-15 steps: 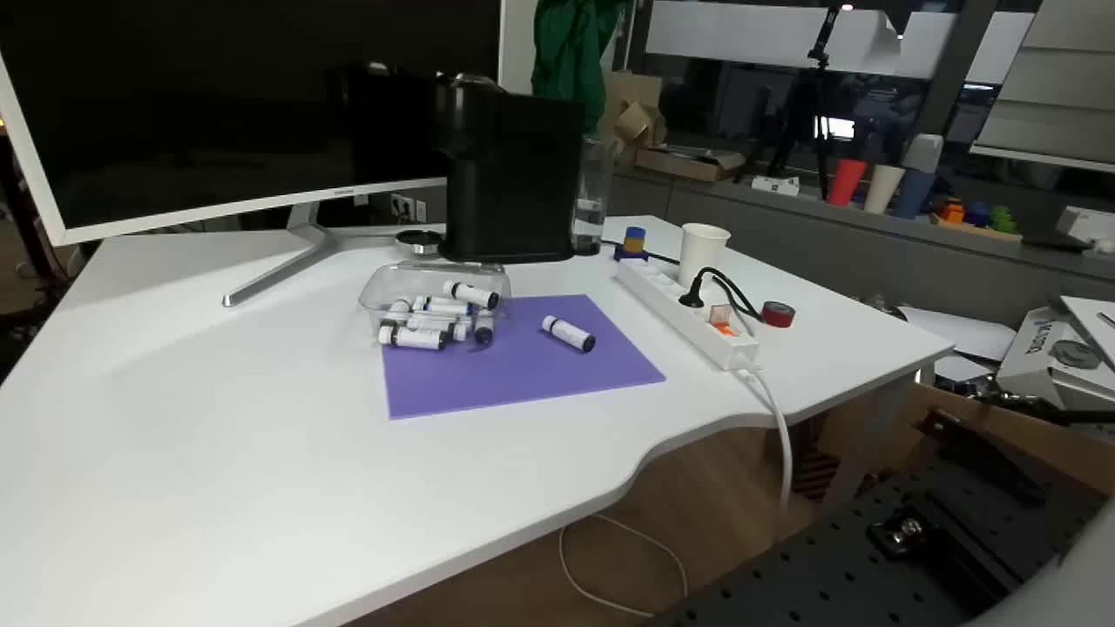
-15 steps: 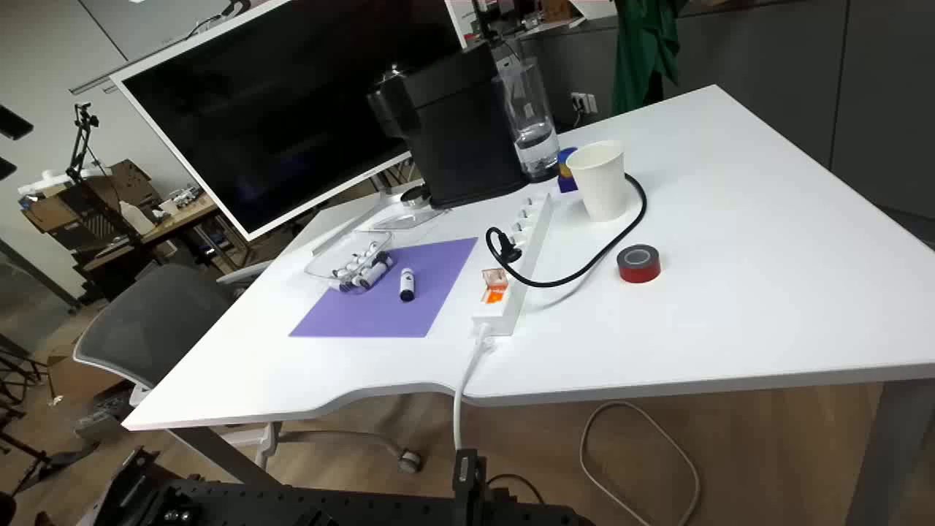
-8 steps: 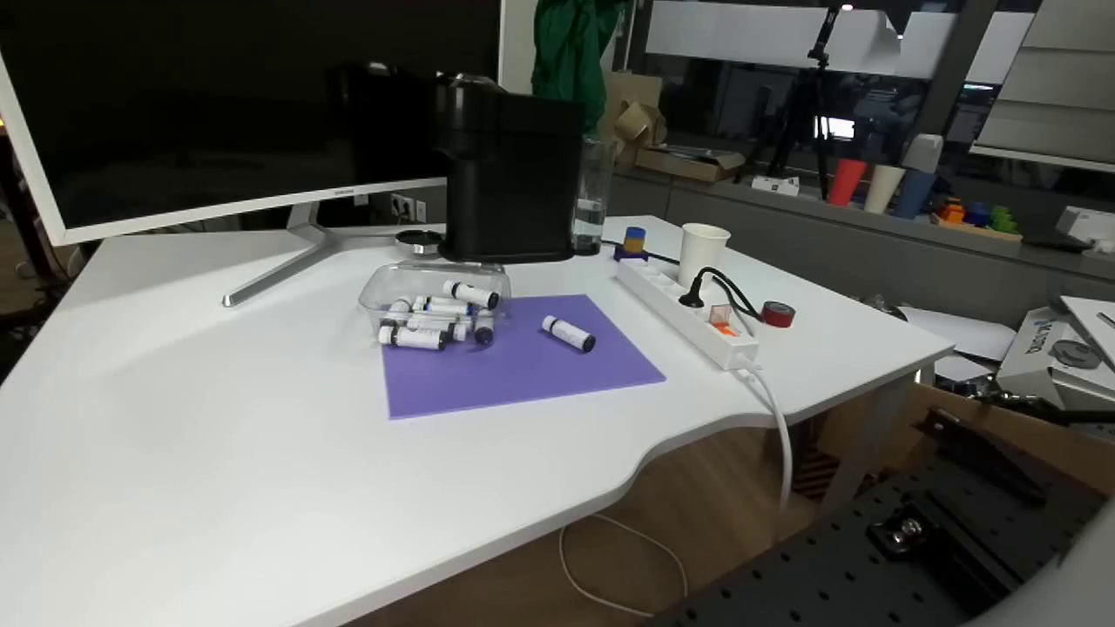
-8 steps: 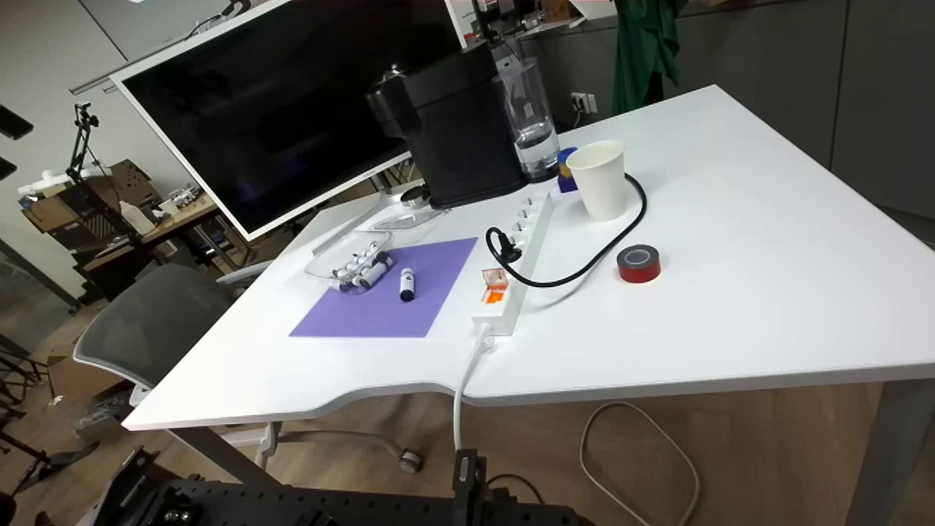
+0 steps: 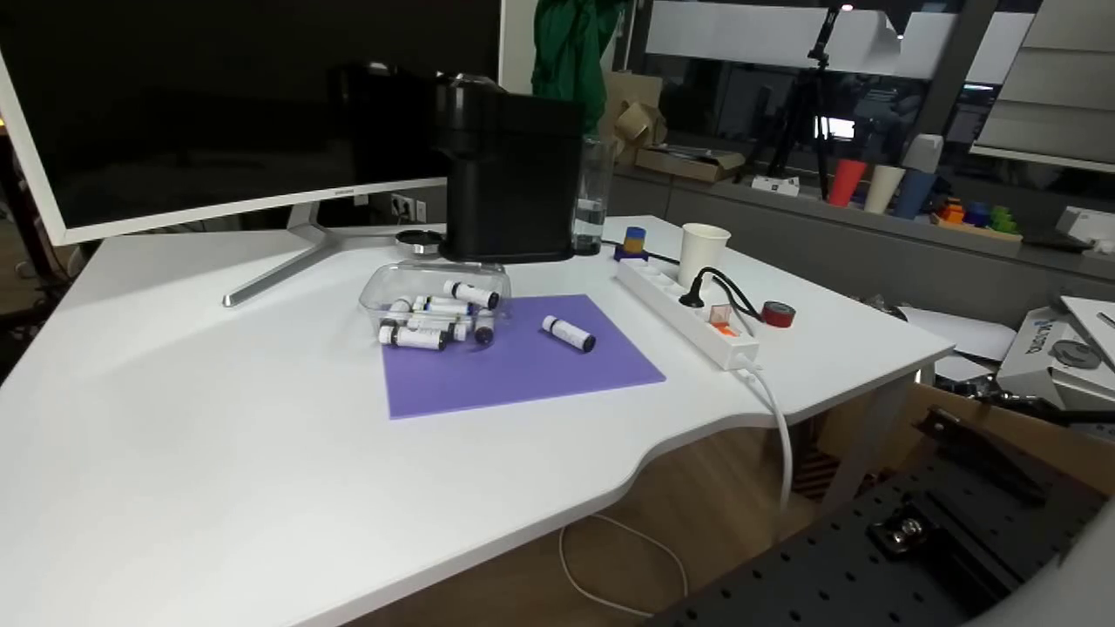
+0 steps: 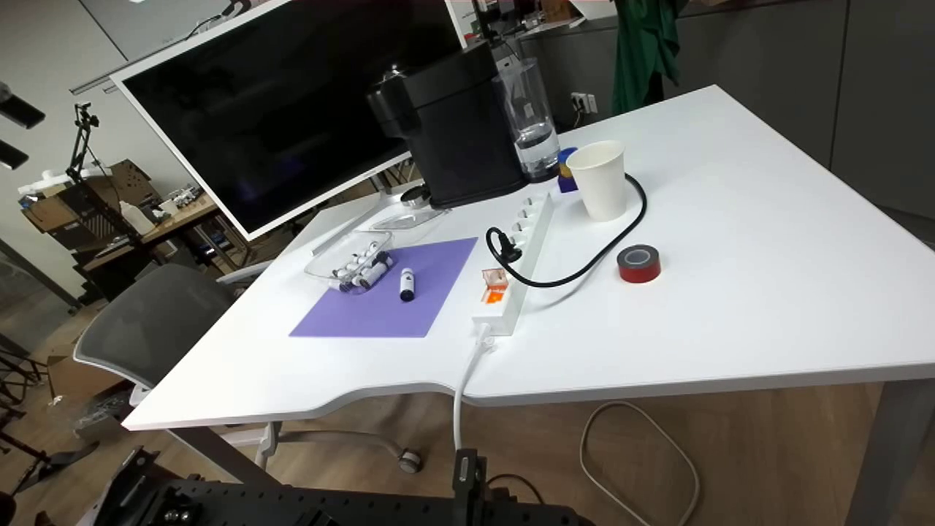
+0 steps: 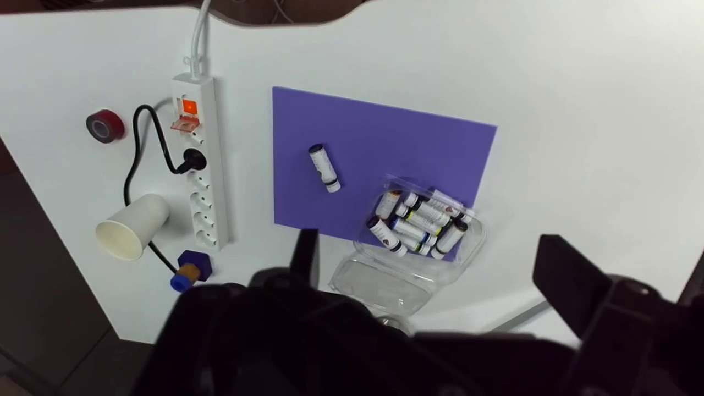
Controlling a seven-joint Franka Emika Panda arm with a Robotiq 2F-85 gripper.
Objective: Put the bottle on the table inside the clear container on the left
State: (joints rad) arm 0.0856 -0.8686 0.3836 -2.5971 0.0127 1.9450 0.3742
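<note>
Several things are crowding the table [image 5: 218,453] in an exterior view: the black machine [image 5: 518,174] and the monitor [image 5: 253,104] are standing behind the clear container [image 5: 392,284], while a power strip [image 5: 681,319] and an upright paper cup [image 5: 702,251] are taking up the side of the purple mat [image 5: 523,380] away from it. The bottle [image 5: 569,333] is lying on its side on that mat, between the strip and the container, looking just as it was half a second ago. In an exterior view a black cord [image 6: 542,285] is looping from the strip past the cup, a roll of tape [image 6: 638,264] is sitting near the cord, and the gripper [image 6: 28,136] is reaching in slightly farther at the upper left edge than before, only partly in view. In the wrist view the jaws are standing wide apart and holding nothing. There the container is resting partly on the mat, its lid [image 7: 382,286] lying folded open toward the machine, and is holding a jumble of similar white vials [image 7: 422,222], some wearing blue or yellow bands. The bottle is lying apart from that heap.
</note>
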